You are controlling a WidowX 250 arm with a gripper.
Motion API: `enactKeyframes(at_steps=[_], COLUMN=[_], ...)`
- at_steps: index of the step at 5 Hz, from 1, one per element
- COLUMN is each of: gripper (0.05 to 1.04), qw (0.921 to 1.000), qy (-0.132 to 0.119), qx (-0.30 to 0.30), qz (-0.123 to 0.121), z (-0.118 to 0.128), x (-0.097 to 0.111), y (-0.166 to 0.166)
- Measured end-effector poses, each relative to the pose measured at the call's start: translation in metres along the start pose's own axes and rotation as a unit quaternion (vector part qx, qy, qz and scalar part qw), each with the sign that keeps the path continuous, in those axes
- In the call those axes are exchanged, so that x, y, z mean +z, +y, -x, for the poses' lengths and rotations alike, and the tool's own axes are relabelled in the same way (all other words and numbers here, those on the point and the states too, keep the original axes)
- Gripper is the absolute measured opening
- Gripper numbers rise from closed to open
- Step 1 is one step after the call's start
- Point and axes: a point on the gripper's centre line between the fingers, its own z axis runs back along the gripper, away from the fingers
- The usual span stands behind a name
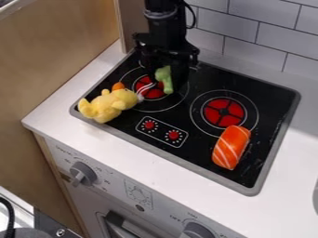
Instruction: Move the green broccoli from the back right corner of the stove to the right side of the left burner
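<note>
Here, gripper (166, 76) upper centre, at green toy (164, 79); can't tell if jaws clenched. Yellow plush (107, 106) left, salmon (231, 147) lower right on stove (203, 165).

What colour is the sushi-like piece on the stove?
The piece is orange with pale stripes, in the camera view.

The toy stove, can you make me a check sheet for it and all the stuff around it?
Surface: black stove with red burners, set in a white counter
At the gripper: green toy, over the left burner; can't tell if it is held
Other toys: yellow toy at the stove's left corner; striped orange toy by the right burner
Gripper: hangs over the left burner
Cables: black cable beside the arm
Surroundings: tiled wall behind, knob on the front
</note>
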Motion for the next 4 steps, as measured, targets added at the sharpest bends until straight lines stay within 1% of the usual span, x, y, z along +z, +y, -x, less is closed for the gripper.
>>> enactKeyframes(at_steps=[1,2,3,4], gripper=[0.678,0.950,1.001,0.999], qw=[0.9999,0.9998,0.9999,1.0000], qy=[0.010,0.014,0.008,0.005], qx=[0.004,-0.005,-0.007,-0.008], qz=[-0.005,-0.011,-0.009,-0.001], z=[-0.0010,-0.0011,-0.0030,0.0015], x=[-0.0064,-0.0102,-0.0110,-0.0050], y=[-0.0048,-0.0094,-0.0099,-0.0133])
